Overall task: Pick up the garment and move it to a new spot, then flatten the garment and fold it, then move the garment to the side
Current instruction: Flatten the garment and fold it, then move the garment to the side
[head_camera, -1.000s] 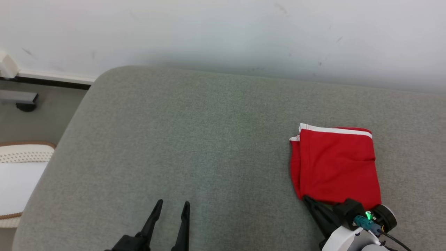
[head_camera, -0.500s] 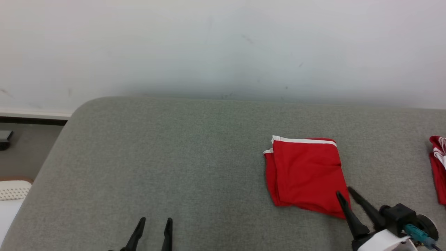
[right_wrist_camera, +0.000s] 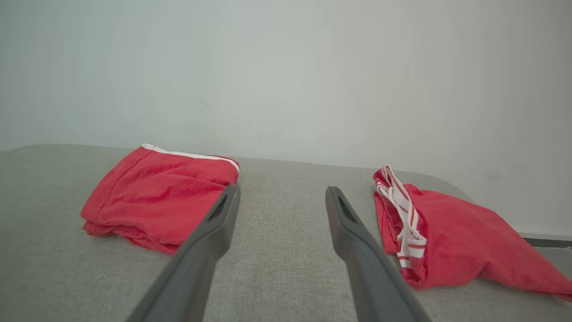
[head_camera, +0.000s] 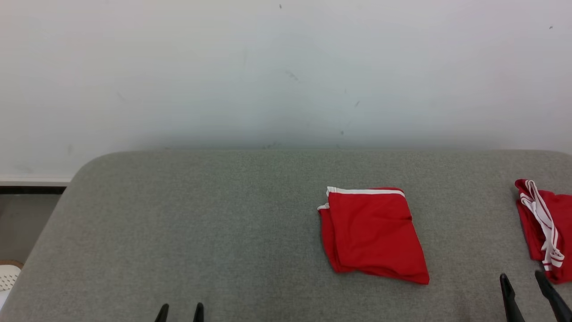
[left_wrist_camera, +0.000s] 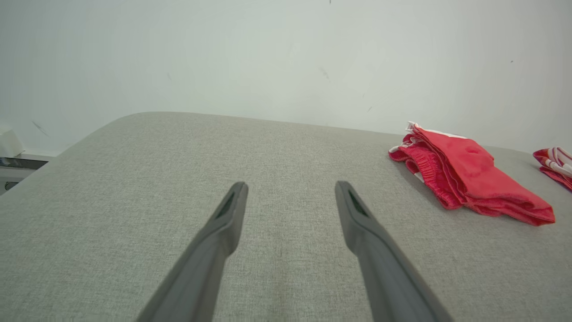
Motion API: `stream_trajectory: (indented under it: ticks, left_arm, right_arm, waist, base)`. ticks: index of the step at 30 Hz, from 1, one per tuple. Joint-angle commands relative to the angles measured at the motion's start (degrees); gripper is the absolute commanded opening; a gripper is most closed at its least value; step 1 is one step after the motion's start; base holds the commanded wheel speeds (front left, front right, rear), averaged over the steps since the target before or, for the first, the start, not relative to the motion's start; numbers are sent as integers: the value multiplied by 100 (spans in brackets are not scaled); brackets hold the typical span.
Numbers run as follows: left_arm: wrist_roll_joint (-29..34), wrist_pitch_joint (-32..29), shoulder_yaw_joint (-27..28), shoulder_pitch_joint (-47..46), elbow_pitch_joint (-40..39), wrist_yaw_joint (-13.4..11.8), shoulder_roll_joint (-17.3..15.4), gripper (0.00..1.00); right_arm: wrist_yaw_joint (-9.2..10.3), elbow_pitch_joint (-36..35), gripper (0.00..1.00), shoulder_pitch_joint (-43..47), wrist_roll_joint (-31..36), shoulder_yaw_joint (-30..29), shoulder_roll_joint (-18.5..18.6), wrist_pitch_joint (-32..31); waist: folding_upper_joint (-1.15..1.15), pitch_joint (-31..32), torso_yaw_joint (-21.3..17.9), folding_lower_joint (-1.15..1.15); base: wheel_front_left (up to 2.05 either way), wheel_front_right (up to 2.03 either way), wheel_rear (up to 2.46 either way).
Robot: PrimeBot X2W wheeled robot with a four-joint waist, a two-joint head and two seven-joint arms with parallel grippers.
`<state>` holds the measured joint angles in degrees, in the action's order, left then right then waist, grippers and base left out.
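A folded red garment [head_camera: 373,235] with a white trim strip lies flat on the grey cushion, right of centre; it also shows in the left wrist view [left_wrist_camera: 469,179] and the right wrist view [right_wrist_camera: 158,197]. My right gripper [head_camera: 522,282] stands open at the lower right, apart from the garment, nothing between its fingers [right_wrist_camera: 281,192]. My left gripper [head_camera: 180,308] is open at the lower left, its fingertips [left_wrist_camera: 290,188] over bare cushion.
A second red garment [head_camera: 543,228] with white stripes lies crumpled at the cushion's right edge, seen close in the right wrist view [right_wrist_camera: 447,237]. A pale wall [head_camera: 286,71] backs the grey cushion [head_camera: 201,232]. Floor and a white object [head_camera: 6,279] lie past the left edge.
My right gripper has let go of the folded garment, opened and drawn back to the lower right. The head camera has shifted, bringing the second red garment into view.
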<state>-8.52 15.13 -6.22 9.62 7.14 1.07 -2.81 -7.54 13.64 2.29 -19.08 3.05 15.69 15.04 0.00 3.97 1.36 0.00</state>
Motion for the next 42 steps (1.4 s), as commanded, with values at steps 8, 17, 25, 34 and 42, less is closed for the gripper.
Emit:
stream_trajectory:
  ticks: [8, 17, 25, 34, 42]
  left_arm:
    - [54, -1, 38, 212, -61, 29, -20, 100]
    - [19, -1, -12, 124, -58, 32, -20, 100]
    - [-23, -1, -196, 23, -6, 28, -20, 100]
    - [-68, 0, -518, -321, 58, 24, -20, 100]
    - [-232, -1, -859, -747, 121, -90, -19, 100]
  right_arm:
    - [13, -26, 100, 586, 81, -381, -279, 14]
    - [14, 189, 100, 433, -60, -178, -193, 15]
    - [13, 480, 100, -174, -1974, 409, 42, -753]
    - [12, 556, 100, -1539, -3863, 692, 561, -3197]
    - [12, 1342, 100, -2479, -3996, 827, 883, -4302]
  waist:
    - [0, 62, -43, 0]
    - [0, 36, -39, 0]
    - [0, -121, 89, 0]
    - [0, -823, 560, 0]
    - [0, -1371, 1203, 0]
  base:
    - [0, 0, 0]
    - [0, 0, 0]
    - [0, 0, 0]
    - [0, 0, 0]
    - [0, 0, 0]
